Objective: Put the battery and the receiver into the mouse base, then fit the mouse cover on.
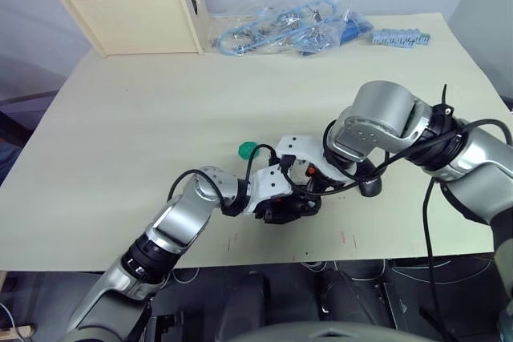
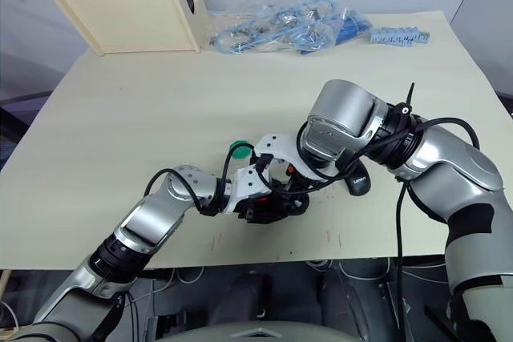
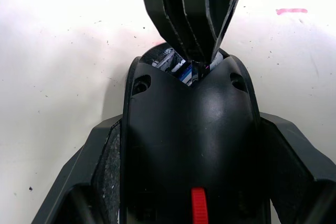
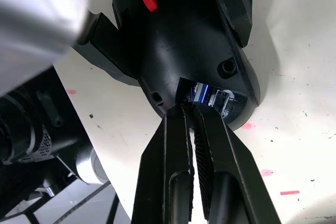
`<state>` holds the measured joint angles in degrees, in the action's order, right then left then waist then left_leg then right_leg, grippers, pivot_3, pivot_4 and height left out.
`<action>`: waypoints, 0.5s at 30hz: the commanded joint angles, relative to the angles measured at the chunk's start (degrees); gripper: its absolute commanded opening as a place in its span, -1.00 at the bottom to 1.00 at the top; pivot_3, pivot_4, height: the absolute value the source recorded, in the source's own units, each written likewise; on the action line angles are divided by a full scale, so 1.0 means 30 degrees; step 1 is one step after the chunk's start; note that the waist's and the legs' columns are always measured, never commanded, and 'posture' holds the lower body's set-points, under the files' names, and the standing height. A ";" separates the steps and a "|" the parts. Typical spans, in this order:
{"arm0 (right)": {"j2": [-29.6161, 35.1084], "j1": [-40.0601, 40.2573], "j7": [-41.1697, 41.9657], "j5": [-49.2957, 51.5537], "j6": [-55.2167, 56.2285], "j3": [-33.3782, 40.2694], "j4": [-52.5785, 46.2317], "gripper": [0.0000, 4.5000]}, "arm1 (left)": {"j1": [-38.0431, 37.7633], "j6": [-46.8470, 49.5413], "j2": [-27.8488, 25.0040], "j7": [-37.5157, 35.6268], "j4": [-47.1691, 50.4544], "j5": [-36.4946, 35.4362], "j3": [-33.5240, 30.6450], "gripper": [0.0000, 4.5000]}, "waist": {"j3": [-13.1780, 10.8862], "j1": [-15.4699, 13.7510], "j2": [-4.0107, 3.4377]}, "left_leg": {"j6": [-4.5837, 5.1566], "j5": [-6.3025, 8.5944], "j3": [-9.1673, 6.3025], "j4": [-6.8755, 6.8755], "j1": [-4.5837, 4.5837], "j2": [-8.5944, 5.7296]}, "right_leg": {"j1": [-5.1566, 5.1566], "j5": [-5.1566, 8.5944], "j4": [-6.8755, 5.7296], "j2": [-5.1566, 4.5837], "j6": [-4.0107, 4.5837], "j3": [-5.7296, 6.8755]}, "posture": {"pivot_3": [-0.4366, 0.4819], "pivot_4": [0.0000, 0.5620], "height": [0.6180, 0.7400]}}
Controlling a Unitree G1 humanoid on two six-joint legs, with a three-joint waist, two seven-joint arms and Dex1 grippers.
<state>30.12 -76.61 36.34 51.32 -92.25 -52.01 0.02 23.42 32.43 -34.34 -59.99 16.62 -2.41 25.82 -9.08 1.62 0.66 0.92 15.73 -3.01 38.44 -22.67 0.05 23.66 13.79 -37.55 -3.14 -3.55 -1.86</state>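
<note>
- One mouse base (image 3: 191, 145) on the table (image 1: 120, 142), near the front edge, clamped between the left gripper's (image 3: 191, 203) two fingers — one black finger on each flank, gripping it firmly, red scroll wheel showing in the middle.
- One battery (image 4: 200, 92): a sliver of blue and silver sits inside the open slot at the rear of the base.
- The right gripper (image 4: 193, 109) comes in from the opposite end, its two fingers pressed together, tips right at that slot by the battery; whether anything is pinched between them I cannot tell.
- One mouse cover (image 2: 360, 183) — smooth black shell lying on the table at about 3 o'clock from the base, near it, partly under the right arm's cables.
- One green disc (image 1: 247, 150) at roughly 11 o'clock from the base, just beside the left gripper's white housing.
- The receiver: I can't pick it out.
- Far edge, 12 o'clock: one clear bag of blue cables (image 1: 280, 26), one blue strip of small parts (image 1: 399, 37) beside it.
- Far corner, 10 o'clock: one pale wooden rack (image 1: 132, 18), its two panels one behind the other.
- Small red marks (image 3: 291, 10) dot the tabletop near the base.
</note>
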 commanded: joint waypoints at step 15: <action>0.0345 -0.0213 0.1570 -0.2307 -0.0085 0.0222 -0.0480 -1.00 | -0.0327 0.0043 0.0111 -0.0043 -0.0406 0.0149 0.0783 0.31 | -0.0002 -0.0015 -0.0002 | -0.0001 0.0000 -0.0006 0.0000 -0.0002 -0.0002 | 0.0001 0.0000 -0.0001 0.0000 0.0000 0.0003 | -0.05 -0.47 1.00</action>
<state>30.98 -77.26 40.49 45.10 -92.25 -52.02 -0.10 23.42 32.15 -34.33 -60.03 16.52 -2.41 25.82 -9.08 1.58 0.65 0.91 15.73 -3.02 38.44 -22.68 0.05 23.67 13.79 -37.55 -3.14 -3.55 -1.84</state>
